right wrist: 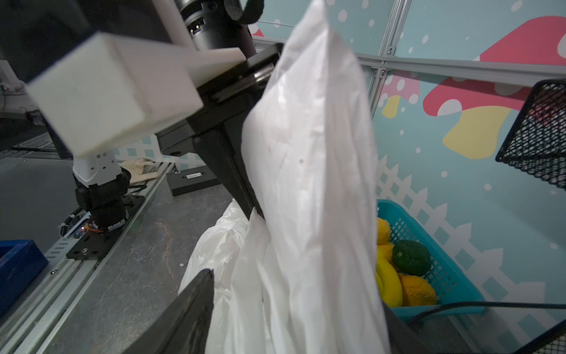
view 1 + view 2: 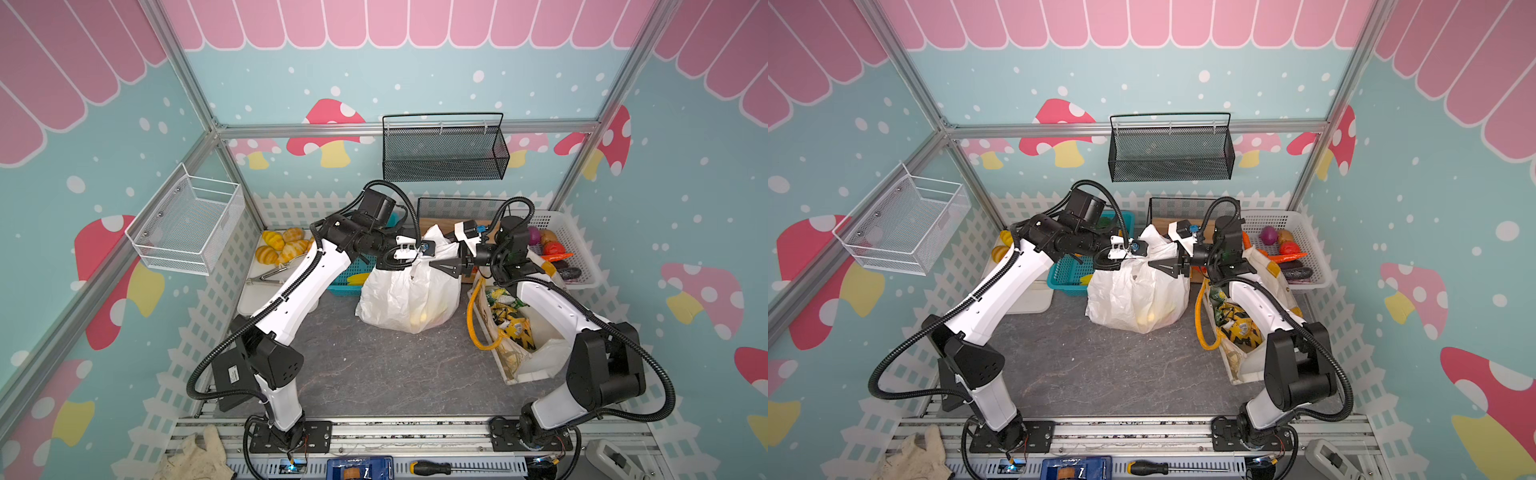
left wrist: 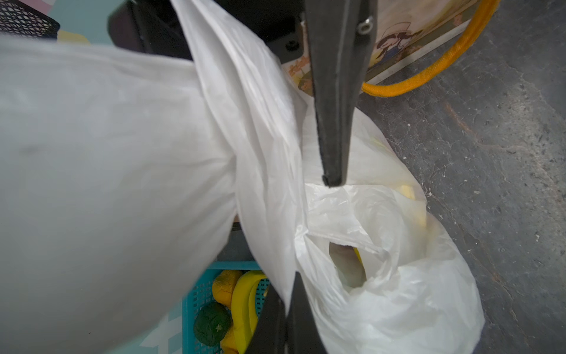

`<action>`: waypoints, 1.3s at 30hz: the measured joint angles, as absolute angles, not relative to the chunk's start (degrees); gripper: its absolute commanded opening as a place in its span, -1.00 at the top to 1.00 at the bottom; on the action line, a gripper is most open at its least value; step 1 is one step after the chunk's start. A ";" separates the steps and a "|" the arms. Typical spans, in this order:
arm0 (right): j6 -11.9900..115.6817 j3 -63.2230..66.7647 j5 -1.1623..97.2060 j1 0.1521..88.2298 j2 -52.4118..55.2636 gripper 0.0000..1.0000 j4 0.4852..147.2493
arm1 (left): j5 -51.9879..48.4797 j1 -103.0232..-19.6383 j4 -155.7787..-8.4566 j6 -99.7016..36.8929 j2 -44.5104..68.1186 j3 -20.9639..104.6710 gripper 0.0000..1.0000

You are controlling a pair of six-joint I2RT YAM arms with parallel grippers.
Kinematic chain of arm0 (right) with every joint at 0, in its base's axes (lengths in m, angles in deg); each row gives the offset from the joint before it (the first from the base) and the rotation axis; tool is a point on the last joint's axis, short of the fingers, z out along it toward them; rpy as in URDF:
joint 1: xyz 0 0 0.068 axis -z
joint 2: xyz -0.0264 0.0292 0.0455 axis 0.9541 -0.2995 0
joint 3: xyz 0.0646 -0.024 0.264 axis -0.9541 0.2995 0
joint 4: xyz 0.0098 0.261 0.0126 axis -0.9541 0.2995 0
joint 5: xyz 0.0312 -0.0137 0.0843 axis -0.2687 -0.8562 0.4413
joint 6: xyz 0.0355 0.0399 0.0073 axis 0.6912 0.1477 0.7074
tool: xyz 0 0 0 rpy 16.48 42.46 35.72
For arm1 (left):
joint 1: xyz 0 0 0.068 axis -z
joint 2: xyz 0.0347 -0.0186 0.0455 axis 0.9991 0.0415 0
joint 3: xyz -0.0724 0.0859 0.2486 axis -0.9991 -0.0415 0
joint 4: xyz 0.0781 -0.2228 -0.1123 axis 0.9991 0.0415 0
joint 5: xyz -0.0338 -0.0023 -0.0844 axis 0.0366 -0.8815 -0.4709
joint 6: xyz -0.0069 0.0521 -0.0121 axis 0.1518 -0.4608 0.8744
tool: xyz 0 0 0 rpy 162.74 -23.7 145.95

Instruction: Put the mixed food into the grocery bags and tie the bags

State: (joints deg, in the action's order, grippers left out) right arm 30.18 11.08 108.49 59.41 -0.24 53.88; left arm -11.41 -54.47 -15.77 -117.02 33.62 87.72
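Left pincer point(image 1: 254, 206) pinches the white plastic bag point(image 2: 407, 299) by its raised handle; right pincer point(image 2: 1156, 267) stands open, plastic between its jaws.

Inside the white bag point(image 2: 399, 299) I get only a yellow smear through plastic — my right arm point(image 2: 548, 307) covers much of the canvas tote point(image 2: 505, 353), my left arm point(image 2: 307, 282) most of the teal basket point(image 2: 347, 274)
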 measured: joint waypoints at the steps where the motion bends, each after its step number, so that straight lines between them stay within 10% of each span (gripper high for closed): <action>1: 30.77 11.08 108.32 59.41 -0.24 0.00 53.51 | -11.21 -54.45 -15.75 -117.02 33.71 87.85 1.00; 8: 31.47 11.82 106.55 59.41 -0.24 0.20 52.15 | -10.49 -54.43 -15.81 -117.00 33.71 88.28 1.00; 16: 31.73 11.96 104.36 59.38 -0.24 0.89 51.54 | -10.38 -54.50 -15.88 -116.54 33.71 88.28 0.95; 23: 31.82 14.58 102.90 59.34 0.76 0.97 51.01 | -17.51 -57.16 -20.77 -109.00 30.17 83.48 -0.16; 28: 31.86 16.61 103.24 59.25 1.42 0.97 49.59 | -25.75 -59.15 -29.82 -98.62 25.69 78.62 -0.37; 35: 31.88 16.94 103.29 58.55 1.68 0.97 48.28 | -31.91 -56.90 -35.99 -88.39 30.74 85.33 -0.19; 39: 32.08 17.48 102.02 58.31 1.88 0.92 48.26 | -32.39 -55.39 -36.66 -85.90 33.62 87.19 0.70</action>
State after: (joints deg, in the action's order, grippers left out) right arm 32.08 17.48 102.02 58.31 1.88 48.26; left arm -32.39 -55.39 -36.66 -85.90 33.62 87.19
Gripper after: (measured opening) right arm 0.055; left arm 0.367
